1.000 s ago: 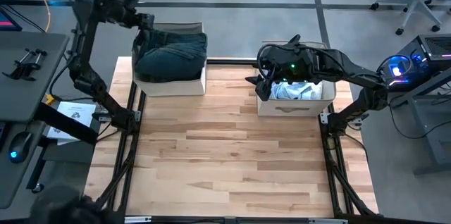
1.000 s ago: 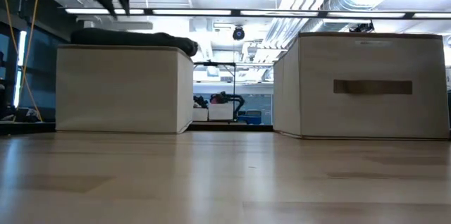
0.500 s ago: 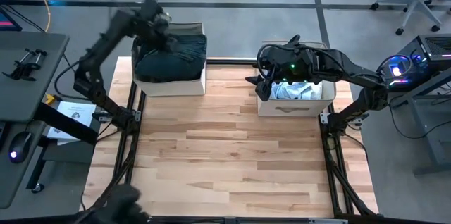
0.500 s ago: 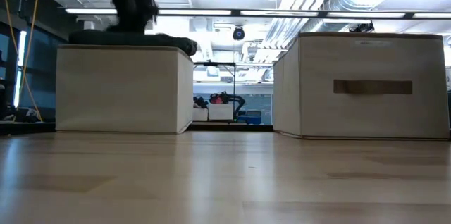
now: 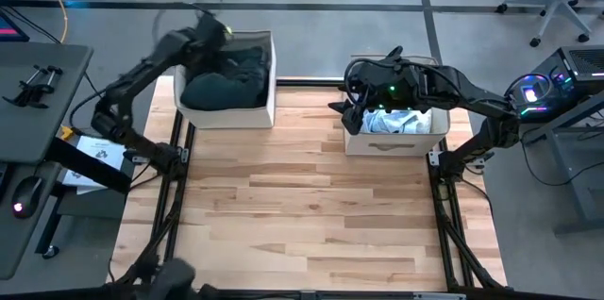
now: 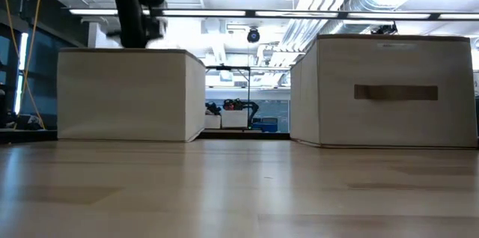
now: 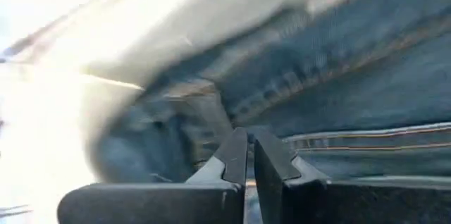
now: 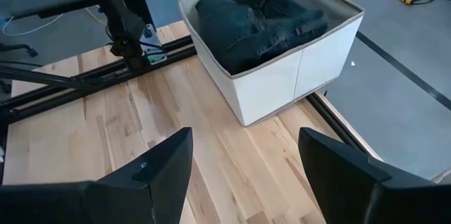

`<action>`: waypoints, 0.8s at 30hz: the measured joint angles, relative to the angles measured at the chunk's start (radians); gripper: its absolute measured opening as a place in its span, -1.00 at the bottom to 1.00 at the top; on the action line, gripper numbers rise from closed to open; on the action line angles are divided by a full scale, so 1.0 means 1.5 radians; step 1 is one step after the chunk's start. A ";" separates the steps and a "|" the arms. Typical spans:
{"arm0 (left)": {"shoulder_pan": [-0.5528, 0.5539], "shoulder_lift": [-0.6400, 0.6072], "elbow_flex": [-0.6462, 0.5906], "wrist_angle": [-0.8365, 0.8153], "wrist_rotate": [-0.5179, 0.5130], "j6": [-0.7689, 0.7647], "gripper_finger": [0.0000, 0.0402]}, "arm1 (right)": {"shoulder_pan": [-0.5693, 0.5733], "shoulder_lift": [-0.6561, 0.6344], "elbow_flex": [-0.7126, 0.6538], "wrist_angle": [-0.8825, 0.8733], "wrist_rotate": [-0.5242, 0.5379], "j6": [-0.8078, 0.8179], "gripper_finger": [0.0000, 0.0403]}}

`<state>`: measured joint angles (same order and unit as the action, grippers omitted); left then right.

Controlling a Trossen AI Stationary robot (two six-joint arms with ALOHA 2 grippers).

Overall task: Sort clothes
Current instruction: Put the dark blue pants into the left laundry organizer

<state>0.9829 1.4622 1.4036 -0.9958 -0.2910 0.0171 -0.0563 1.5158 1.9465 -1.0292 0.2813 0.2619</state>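
Dark clothes (image 5: 226,78), denim on top, fill the left beige bin (image 5: 231,113) at the table's far left. My left gripper (image 5: 220,50) is down in that bin at the pile's far left part, fingers shut (image 7: 250,139). In the low view the pile is hidden behind the bin's wall (image 6: 123,96). Light clothes (image 5: 398,121), white and pale blue, lie in the right bin (image 5: 392,144). My right gripper (image 5: 351,111) hangs open over that bin's left edge, nothing between its fingers (image 8: 243,175). My left gripper presses its shut fingertips (image 7: 239,150) down onto the dark denim (image 7: 317,90) at the far left of the pile, close to the bin's wall. It comes slanting down from the table's left. The clothes lie sunk inside the bin under it.
The wooden table top (image 5: 302,206) in front of both bins is bare. Black frame rails (image 5: 175,196) run along its left and right sides. A desk (image 5: 38,83) stands left of the table and equipment (image 5: 557,83) to its right.
My left gripper has come down from above the left bin's far left corner into the bin and toward its middle, shutting on the way. The dark pile, which rose above the rim in the low view, has sunk below it. My right arm has kept still.
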 joint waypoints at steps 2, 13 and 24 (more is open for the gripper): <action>-0.009 -0.027 0.043 -0.036 0.001 -0.010 -1.00 | 0.000 0.000 0.000 0.001 0.000 0.000 0.21; -0.027 -0.106 0.005 -0.001 0.320 -0.097 -1.00 | -0.002 0.002 0.000 0.001 0.000 -0.008 0.21; -0.083 -0.058 -0.266 0.121 0.231 -0.146 -1.00 | 0.006 0.002 0.001 -0.001 -0.001 0.006 0.21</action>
<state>0.8590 1.3745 1.0048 -0.8136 0.0553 -0.2017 -0.0477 1.5187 1.9472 -1.0308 0.2802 0.2713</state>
